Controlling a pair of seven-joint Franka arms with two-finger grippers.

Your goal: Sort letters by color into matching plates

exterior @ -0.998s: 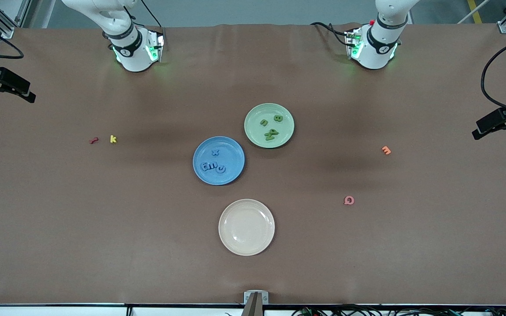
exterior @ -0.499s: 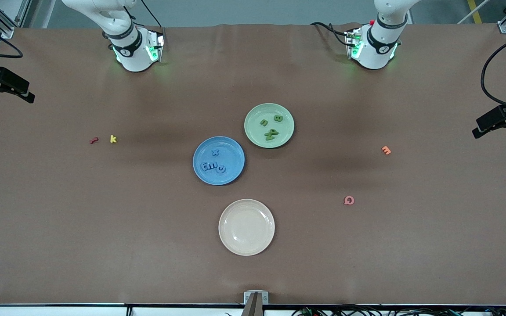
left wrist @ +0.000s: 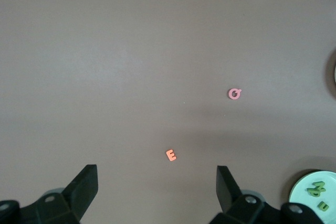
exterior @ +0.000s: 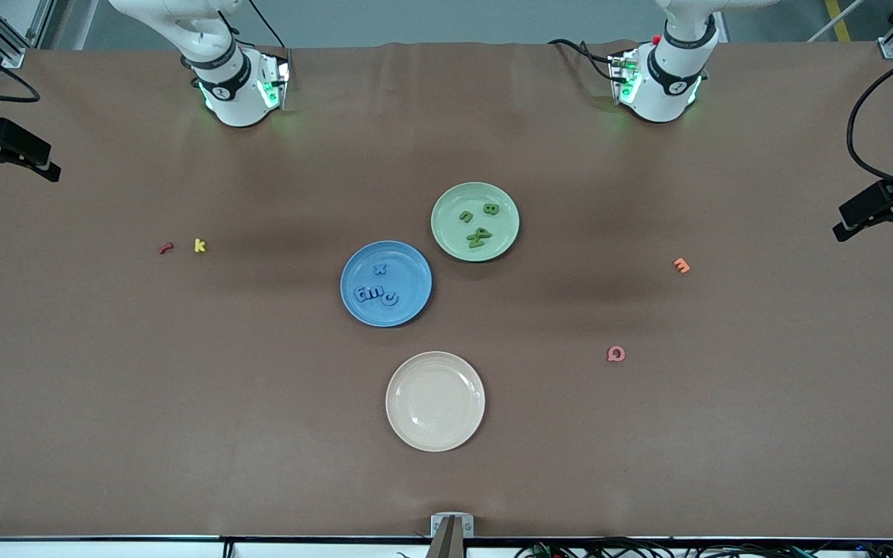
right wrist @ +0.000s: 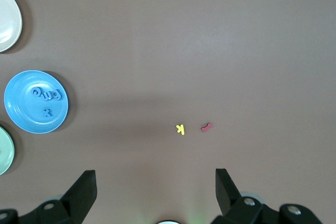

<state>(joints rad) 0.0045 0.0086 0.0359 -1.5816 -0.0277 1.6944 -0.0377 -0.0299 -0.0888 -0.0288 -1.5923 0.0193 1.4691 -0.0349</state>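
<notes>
I see a cream plate (exterior: 435, 401) on the desk (exterior: 183, 403); red letter (exterior: 166, 248) just beside yellow letter (exterior: 200, 246); orange letter (exterior: 681, 266) and pink letter (exterior: 615, 354) apart.

Both arms pulled up high over table, waiting. Left gripper (left wrist: 155, 192) points straight down, fingers (left wrist: 84, 184) spread wide, nothing between. Right gripper (right wrist: 155, 192) same: fingers (right wrist: 227, 186) wide apart, empty.

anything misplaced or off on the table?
Nothing stands out. Four blue letters lie in the blue plate, four green letters in the green plate; the cream plate is bare. Both pincers hang open, holding nothing.
</notes>
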